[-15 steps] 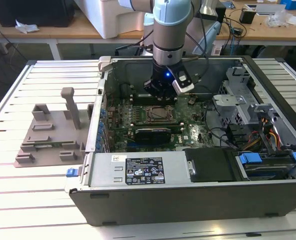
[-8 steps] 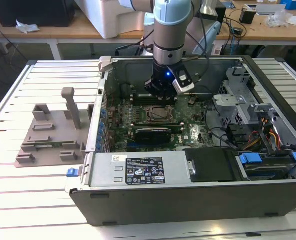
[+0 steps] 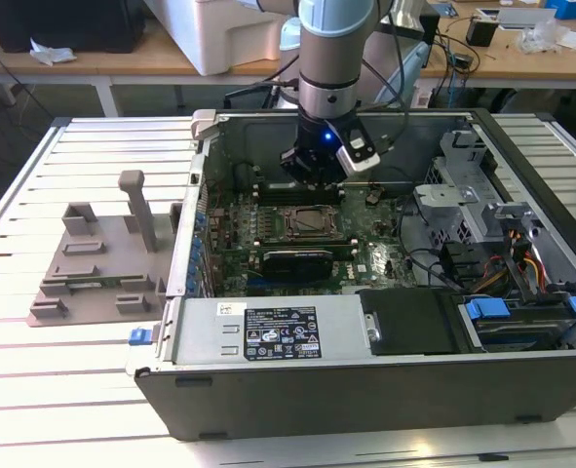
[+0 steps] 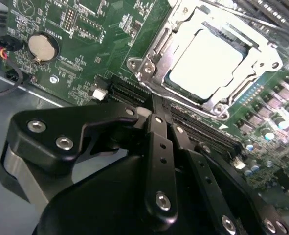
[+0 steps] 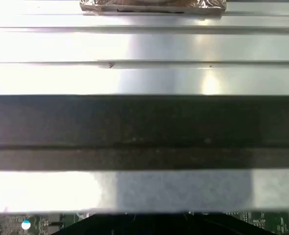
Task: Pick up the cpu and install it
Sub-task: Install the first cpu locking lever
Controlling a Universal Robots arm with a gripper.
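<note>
1 gripper [image 4: 159,115] hangs inside the case [image 3: 365,380], fingers pressed together and holding nothing. I see the cpu [image 4: 208,61] seated in the socket [image 4: 149,68] on the motherboard [image 4: 85,44], just beyond the fingertips.

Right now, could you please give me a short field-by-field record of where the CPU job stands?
cpu: silver top, lying in the motherboard socket
socket frame: metal, around the cpu
gripper: shut, empty, beside the socket above the board
motherboard: green, inside the open computer case
computer case: lying on the slatted table
grey fixture: on the table at the exterior view's left
</note>
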